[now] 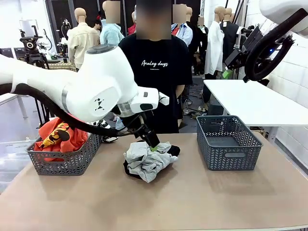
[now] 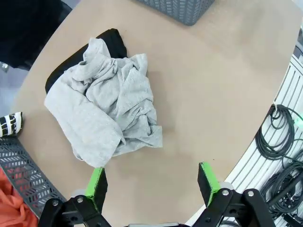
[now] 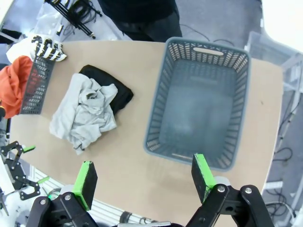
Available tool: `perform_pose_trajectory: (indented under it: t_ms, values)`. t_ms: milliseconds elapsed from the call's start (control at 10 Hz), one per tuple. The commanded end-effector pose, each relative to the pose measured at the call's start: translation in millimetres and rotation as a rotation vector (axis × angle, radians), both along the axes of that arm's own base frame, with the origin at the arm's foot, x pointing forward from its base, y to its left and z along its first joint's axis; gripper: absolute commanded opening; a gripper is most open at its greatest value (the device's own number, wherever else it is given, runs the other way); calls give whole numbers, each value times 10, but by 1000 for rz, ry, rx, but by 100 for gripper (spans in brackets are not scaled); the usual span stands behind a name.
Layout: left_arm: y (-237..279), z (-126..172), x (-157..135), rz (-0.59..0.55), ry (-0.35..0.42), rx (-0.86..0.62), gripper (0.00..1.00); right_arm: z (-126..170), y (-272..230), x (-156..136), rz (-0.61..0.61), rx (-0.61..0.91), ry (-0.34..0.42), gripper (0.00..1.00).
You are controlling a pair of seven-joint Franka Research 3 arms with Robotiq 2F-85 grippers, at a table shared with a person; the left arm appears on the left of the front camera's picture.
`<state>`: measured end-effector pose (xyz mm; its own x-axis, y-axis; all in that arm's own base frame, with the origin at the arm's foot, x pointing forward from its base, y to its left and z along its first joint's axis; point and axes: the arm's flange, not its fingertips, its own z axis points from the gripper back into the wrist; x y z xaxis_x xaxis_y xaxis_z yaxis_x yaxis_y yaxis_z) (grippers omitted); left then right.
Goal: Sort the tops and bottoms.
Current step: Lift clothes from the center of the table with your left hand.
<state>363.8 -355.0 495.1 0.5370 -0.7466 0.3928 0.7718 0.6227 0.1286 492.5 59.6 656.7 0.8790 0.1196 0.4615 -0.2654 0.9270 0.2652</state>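
A crumpled light grey top (image 1: 149, 161) (image 2: 109, 104) (image 3: 83, 113) lies in the middle of the table on the black bottoms (image 1: 174, 150) (image 2: 109, 40) (image 3: 113, 90). My left gripper (image 1: 153, 144) (image 2: 152, 184) hangs open well above the table near the pile with nothing between its fingers. An orange top (image 1: 60, 136) (image 3: 14, 85) fills the left grey basket (image 1: 62, 161) (image 3: 40, 87). A white top with black print (image 2: 9, 124) (image 3: 47, 47) hangs by that basket's far side. High over the table, my right gripper (image 3: 144, 178) is open and holds nothing.
An empty grey basket (image 1: 228, 156) (image 3: 158, 109) stands at the right of the table. A person in a black tee (image 1: 154, 72) stands at the far edge. Cables (image 2: 279, 142) lie on the floor beside the table. A white table (image 1: 255, 101) sits behind, at the right.
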Motion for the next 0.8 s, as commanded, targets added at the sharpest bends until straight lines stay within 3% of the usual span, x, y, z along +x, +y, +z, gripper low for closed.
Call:
perform_pose_trajectory:
  t_ms: [0, 200, 400, 700]
  values:
    - [71, -134, 4, 3, -9, 21, 100, 22, 18, 8, -14, -15, 19, 100]
    - [20, -42, 4, 2, 4, 7, 100, 22, 18, 8, -14, -15, 19, 100]
    - [-130, -39, 305, 249, 102, -118, 100, 22, 18, 8, -14, -15, 19, 100]
    - [-377, -350, 800, 541, 82, 31, 100, 22, 18, 8, -14, -15, 19, 100]
